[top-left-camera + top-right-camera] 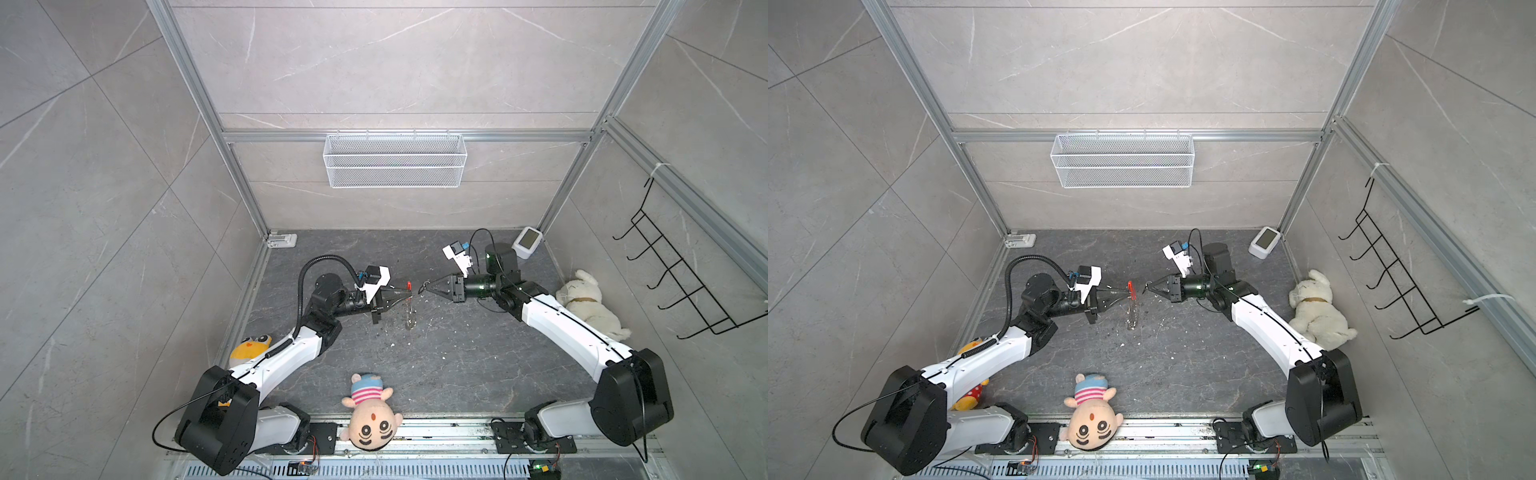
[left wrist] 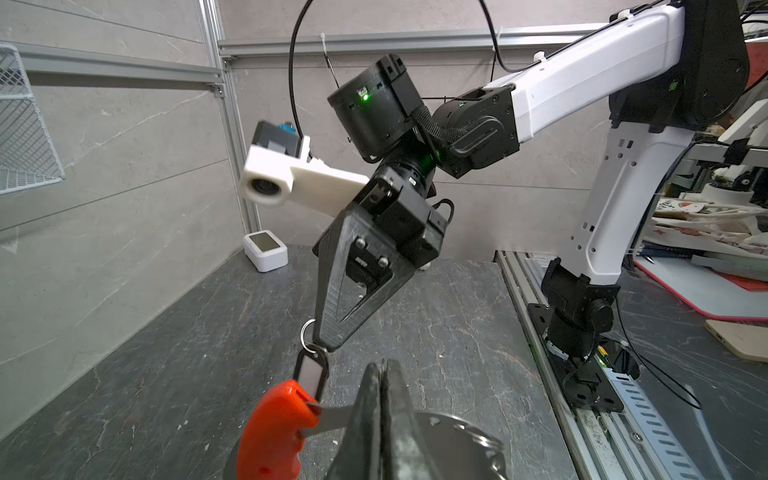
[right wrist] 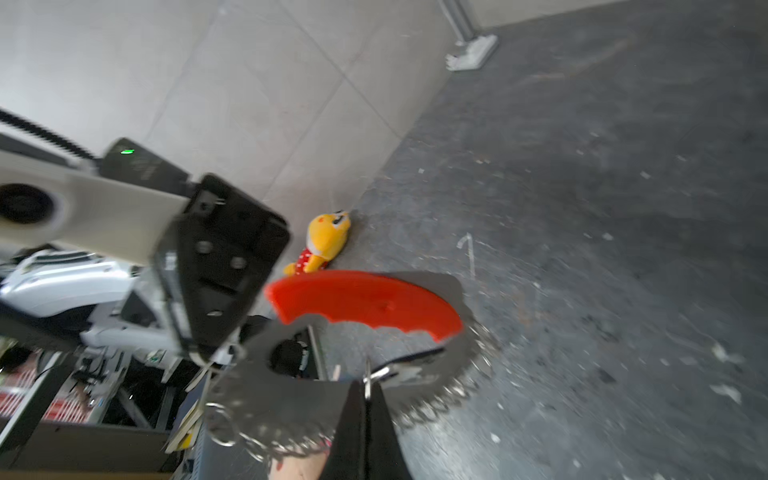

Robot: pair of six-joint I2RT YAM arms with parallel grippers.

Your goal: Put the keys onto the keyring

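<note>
A dark, marbled counter (image 1: 457,374) is being shown from above in both top views. Just toward 12 o'clock from its middle, two robot hands are being held tip toward tip, close but apart.

The left hand (image 1: 410,294), reaching in from 9 o'clock, is being shown clenched on the keyring (image 1: 410,318). This large oval metal loop is being dangled below the fingertips, with its red curved segment (image 1: 409,285) uppermost. In the left wrist view, a flat metal strip beside that segment is being pinched between the closed fingers (image 2: 363,419).

The right hand (image 1: 428,286), reaching in from 3 o'clock, is also being shown clenched, grasping the keys (image 2: 309,374). A small black head is being hung from a small silver ring (image 2: 307,332) pinched at the fingertips. The keys are being held just at the 3 o'clock side of the red segment; whether they touch it cannot be told.

Plush toys are being seen at the counter's edge:
- a striped-shirt doll (image 1: 371,415) at 6 o'clock
- a white dog (image 1: 590,307) at 3 o'clock
- a yellow toy (image 1: 249,345) at 8 o'clock, partly hidden by the left arm
</note>
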